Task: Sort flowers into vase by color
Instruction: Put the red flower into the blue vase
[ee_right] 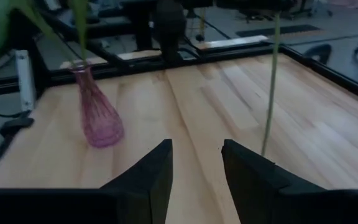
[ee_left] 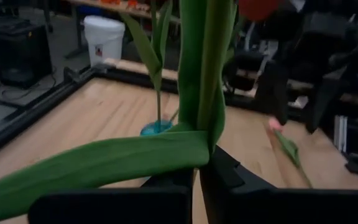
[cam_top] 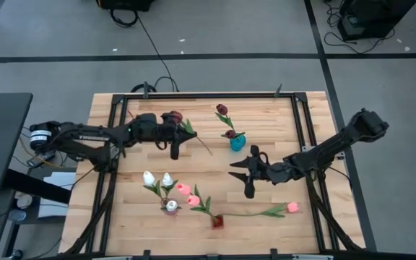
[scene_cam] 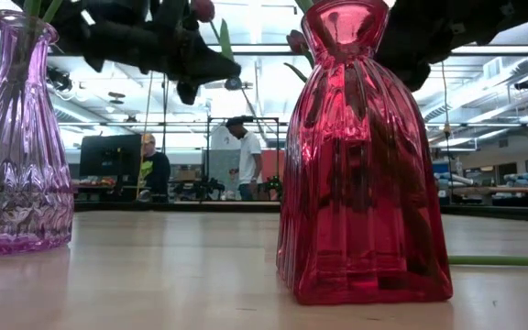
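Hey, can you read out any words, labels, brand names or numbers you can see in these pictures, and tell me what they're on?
No text can be read in any view.
Left arm: a pale line of lettering runs along it in the high view, too small to read.
White bucket in the left wrist view: no legible label.
Vases and flowers: no markings seen.

High view straight down over the whole table (cam_top: pixel 266 115), low view level at table height — close against the red vase (scene_cam: pixel 365 165), both wrist views forward across the wood, right wrist sharing the purple vase (ee_right: pixel 98 115) with low view.
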`<state>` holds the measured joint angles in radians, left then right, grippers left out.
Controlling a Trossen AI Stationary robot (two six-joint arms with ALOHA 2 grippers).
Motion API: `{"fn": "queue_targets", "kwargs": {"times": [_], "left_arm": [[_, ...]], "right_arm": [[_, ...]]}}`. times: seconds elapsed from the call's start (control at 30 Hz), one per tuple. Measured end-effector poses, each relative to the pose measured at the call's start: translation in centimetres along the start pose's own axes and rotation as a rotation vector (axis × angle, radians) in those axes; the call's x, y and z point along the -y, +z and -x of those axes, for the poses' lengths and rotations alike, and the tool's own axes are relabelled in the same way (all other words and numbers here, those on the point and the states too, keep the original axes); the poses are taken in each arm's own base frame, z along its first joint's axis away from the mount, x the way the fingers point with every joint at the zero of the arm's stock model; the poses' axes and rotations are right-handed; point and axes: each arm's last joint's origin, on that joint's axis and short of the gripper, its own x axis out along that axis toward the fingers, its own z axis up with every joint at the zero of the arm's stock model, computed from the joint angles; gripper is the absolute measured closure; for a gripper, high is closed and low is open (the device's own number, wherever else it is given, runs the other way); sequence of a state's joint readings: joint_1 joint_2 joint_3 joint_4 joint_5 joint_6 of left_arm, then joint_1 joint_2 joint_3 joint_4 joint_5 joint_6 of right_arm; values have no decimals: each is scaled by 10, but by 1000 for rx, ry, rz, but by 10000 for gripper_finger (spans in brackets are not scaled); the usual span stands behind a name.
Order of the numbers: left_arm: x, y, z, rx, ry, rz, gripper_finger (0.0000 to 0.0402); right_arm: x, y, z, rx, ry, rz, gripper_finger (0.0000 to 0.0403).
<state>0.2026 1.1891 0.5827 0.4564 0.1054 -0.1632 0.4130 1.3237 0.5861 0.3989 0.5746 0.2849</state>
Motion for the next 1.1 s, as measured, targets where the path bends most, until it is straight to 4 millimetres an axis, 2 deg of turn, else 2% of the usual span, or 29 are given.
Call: {"fn": "queue_targets", "kwargs": {"times": [0.1,0.3,0.47,0.7,0.87,1.1], "left_arm": [[-6,5,-5,42,-23,3,386],[-8,29,-30,75,-91,13,386],[-9,48,-45,113,-106,-18,386],[-13,54,-66,110,-89,-61,386],[-16,59,-69,106,-61,-98,386],[-20,67,-69,138,10,-148,386]], "right_arm": [[3,-1,3,-18,-44,-9,251],[11,-10,10,-120,-128,-53,251],[16,-24,19,-254,-181,-69,251],[22,-38,23,-296,-230,-96,251],[25,-47,23,-276,-221,-128,251],[24,-46,22,-240,-198,-153,251]]}}
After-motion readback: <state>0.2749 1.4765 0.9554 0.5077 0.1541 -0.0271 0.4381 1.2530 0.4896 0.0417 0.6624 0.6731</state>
